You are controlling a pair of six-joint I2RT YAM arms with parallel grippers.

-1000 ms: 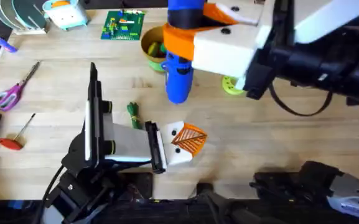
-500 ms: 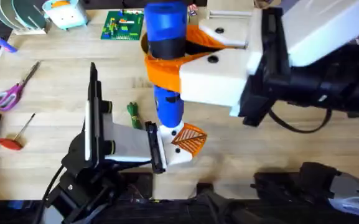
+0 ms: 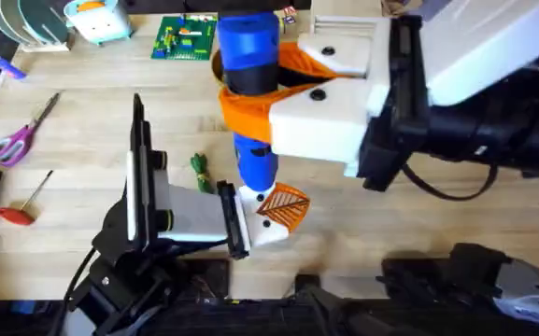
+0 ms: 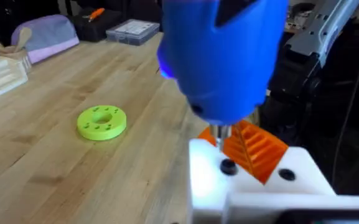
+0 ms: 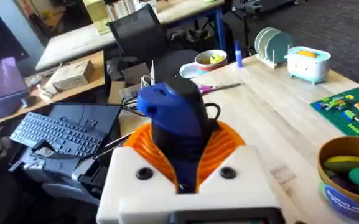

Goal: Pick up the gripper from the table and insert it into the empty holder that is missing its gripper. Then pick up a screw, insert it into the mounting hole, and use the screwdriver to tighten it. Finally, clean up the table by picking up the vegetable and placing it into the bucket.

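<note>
Swinging left and nearer across the last second, the right gripper (image 3: 278, 89) now stands the screwdriver (image 3: 250, 103) tip-down over the holder (image 3: 267, 233).

Left gripper (image 3: 236, 219) itself includes that white holder, which carries the orange gripper (image 3: 288, 207); the right one is clamped on the blue screwdriver. Seat the bit (image 4: 221, 132) squarely in the screw (image 4: 228, 166) and keep it vertical; half a second back it was almost here.

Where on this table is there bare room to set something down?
Bare wood lies between the scissors and the left arm, and on the near right past the orange gripper. It is crowded around the holder, screwdriver and vegetable.
</note>
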